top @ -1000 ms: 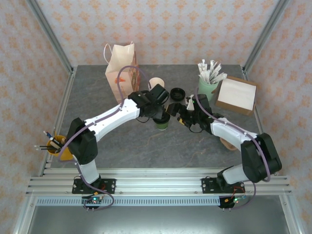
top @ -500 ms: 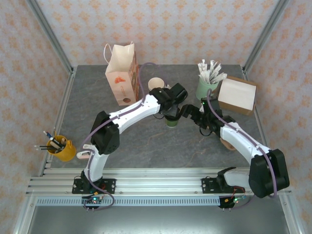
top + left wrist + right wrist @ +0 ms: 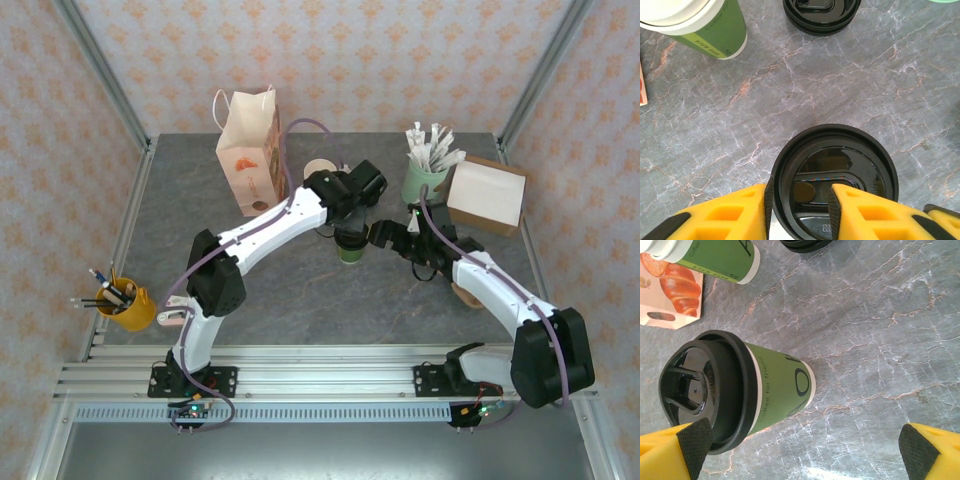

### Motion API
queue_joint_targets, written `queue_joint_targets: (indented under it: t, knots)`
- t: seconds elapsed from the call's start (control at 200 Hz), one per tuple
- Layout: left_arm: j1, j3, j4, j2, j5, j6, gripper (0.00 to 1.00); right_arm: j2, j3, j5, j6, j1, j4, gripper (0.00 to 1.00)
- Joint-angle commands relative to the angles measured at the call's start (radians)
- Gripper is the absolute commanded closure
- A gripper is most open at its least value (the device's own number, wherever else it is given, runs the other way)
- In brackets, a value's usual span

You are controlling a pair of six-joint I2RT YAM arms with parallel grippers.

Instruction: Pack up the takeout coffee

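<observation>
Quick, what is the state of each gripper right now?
Left gripper: partly open above the lidded cup, holding nothing.
Right gripper: wide open, facing that cup, not gripping it.

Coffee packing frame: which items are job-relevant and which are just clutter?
Job: lidded green cup; unlidded green cup; loose black lid; paper bag, likely the destination.
Lying about: mint cup of wrapped sticks; cardboard box; yellow pen cup.
</observation>
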Motion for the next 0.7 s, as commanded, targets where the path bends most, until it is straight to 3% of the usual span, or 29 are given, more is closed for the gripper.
queue_joint_targets:
  t: [0.0,0.175,0.275,0.46,0.696]
  knots:
    - [0.008,0.000,-0.031,-0.075,-0.026,0.011,0.52,0.005,0.050,-0.040,-0.079,0.026,-0.029,0.01]
    - [0.056,-0.218,0.117,-0.304,-0.141,0.003,0.20,0.065,0.106,0.144,-0.137,0.145,-0.045,0.01]
    - [0.110,-0.364,0.173,-0.421,-0.202,-0.022,0.01,0.126,0.164,0.174,-0.155,0.177,-0.059,0.01]
    - [0.208,-0.595,0.248,-0.604,-0.244,-0.107,0.00,0.229,0.272,0.239,-0.194,0.251,-0.114,0.01]
    - [0.237,-0.686,0.240,-0.662,-0.270,-0.115,0.00,0.296,0.342,0.246,-0.191,0.265,-0.149,0.01]
